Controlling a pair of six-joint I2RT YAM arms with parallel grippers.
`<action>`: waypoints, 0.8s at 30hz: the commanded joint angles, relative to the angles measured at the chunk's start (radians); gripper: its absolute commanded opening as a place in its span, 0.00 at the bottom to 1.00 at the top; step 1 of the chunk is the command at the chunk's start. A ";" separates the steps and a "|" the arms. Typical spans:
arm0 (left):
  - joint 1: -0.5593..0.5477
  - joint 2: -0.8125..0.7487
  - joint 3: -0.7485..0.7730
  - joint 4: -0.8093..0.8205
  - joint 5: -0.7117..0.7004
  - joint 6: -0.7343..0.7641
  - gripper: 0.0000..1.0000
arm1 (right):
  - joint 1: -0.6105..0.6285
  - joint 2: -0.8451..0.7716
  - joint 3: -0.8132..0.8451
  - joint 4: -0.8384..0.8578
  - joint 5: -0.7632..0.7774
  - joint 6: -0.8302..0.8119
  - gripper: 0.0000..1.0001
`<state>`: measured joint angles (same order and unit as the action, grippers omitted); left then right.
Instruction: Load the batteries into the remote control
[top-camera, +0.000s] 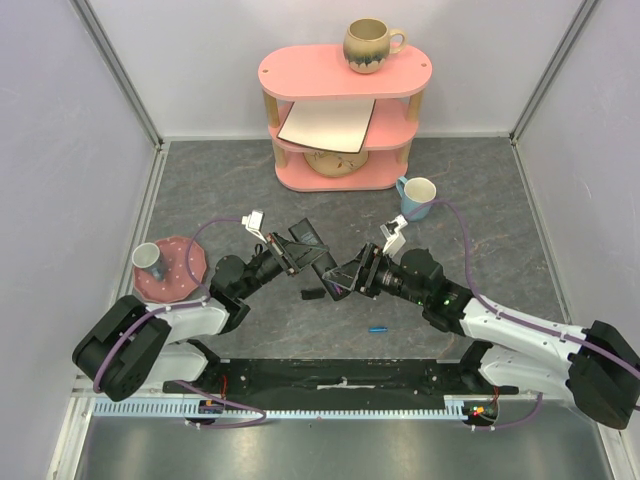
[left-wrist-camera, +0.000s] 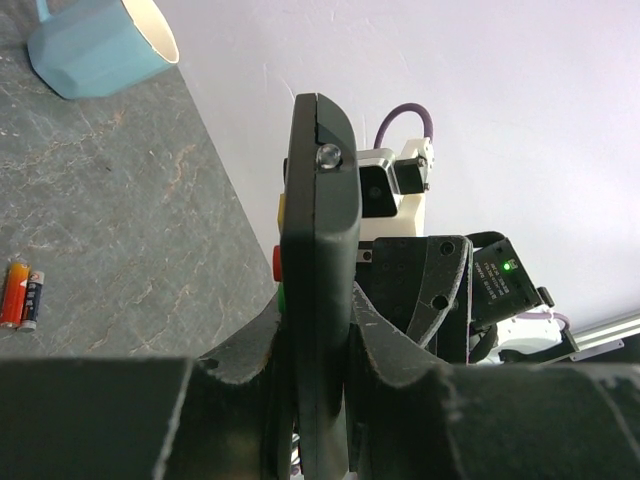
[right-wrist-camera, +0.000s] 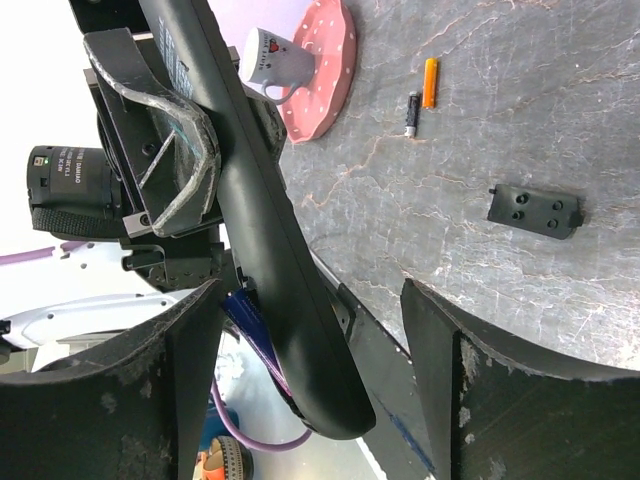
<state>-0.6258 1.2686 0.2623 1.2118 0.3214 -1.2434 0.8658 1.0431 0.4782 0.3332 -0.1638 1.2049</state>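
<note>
Your left end effector (left-wrist-camera: 320, 365) clamps the remote control (left-wrist-camera: 320, 230) on edge above the middle of the worktop (top-camera: 480, 215), presumably to steady it for your right end effector (right-wrist-camera: 310, 295), wide open and empty astride it; the batteries (right-wrist-camera: 430, 85) lie on the open worktop.

Left arm (top-camera: 175, 322): reaches from the near-left base inward and forward; wrist angled toward the centre
Left gripper (left-wrist-camera: 318, 385): jaws clamped on the remote control (left-wrist-camera: 320, 250); holds it edge-on between the fingers (left-wrist-camera: 235, 375)
Right arm (top-camera: 510, 325): stretches from the near-right base inward; wrist faces the left one
Right gripper (right-wrist-camera: 310, 295): jaws spread wide; fingers (right-wrist-camera: 470, 380) flank the remote control's free end; contact cannot be told
</note>
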 joint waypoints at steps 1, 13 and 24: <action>-0.003 -0.041 0.040 0.066 -0.016 0.018 0.02 | -0.007 0.006 -0.027 0.032 -0.013 0.021 0.77; -0.002 -0.063 0.054 0.046 -0.035 0.030 0.02 | -0.005 0.015 -0.061 0.066 -0.039 0.038 0.65; 0.003 -0.061 0.083 0.035 -0.036 0.036 0.02 | -0.007 0.035 -0.053 0.032 -0.068 0.012 0.60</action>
<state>-0.6296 1.2404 0.2790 1.1488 0.3149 -1.2198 0.8654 1.0531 0.4377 0.4324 -0.1974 1.2438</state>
